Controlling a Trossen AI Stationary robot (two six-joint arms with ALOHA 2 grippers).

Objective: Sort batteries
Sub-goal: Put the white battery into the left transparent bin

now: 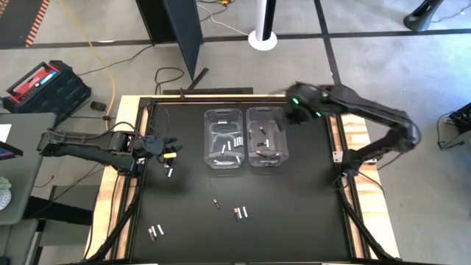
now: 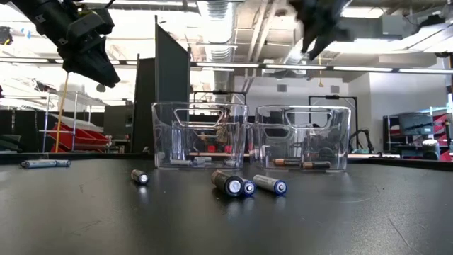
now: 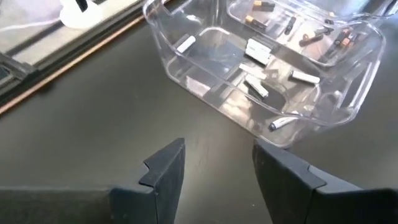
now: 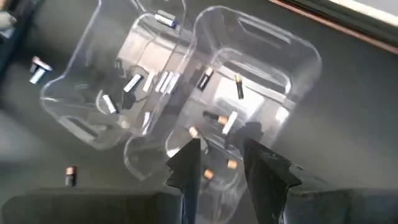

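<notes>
We read no legible labels. Batteries (image 1: pixel 241 213): tiny cylinders, silvery-white or dark-coppery, lie loose on the worktop (image 1: pixel 294 213) near two clear bins (image 1: pixel 223 138), others inside. Left gripper (image 1: pixel 163 150) fingers gape, empty; right gripper (image 1: pixel 285 118) fingers part-open, empty, above the bins.

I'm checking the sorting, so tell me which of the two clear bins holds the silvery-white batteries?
The left bin, nearer the left gripper; its batteries are silvery-white, the right bin's dark and coppery.
</notes>
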